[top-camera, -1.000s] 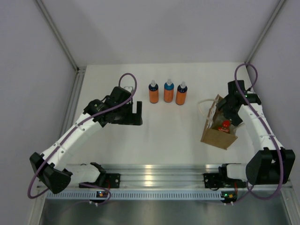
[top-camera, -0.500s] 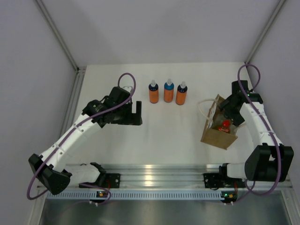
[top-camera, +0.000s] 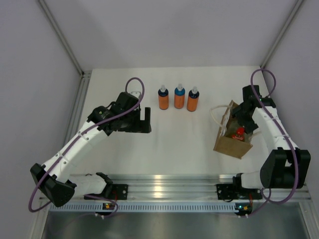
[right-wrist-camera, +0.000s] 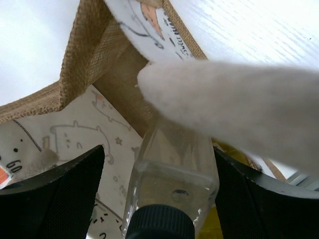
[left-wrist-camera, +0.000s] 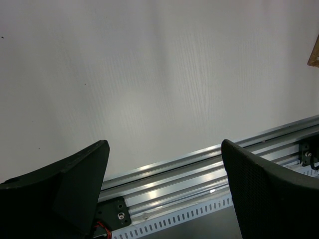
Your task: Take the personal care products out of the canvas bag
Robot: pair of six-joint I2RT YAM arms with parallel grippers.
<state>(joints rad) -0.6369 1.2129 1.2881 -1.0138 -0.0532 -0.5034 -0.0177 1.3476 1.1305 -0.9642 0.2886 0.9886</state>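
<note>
Three orange bottles stand in a row at the back of the table, with dark-blue, light-blue and black caps. The tan canvas bag stands at the right, also seen from inside in the right wrist view. My right gripper reaches into its mouth. Its open jaws straddle the greyish bottle with a black cap, the left finger apart from it. The yellow-green bottle lies beside it, its red cap showing. My left gripper is open and empty.
A white loop handle crosses right over the greyish bottle, and another hangs outside the bag. An aluminium rail runs along the table's near edge. The left wrist view shows a corner of the bag.
My right gripper has shifted slightly over the bag's mouth. The left arm and the three orange bottles have not moved.
</note>
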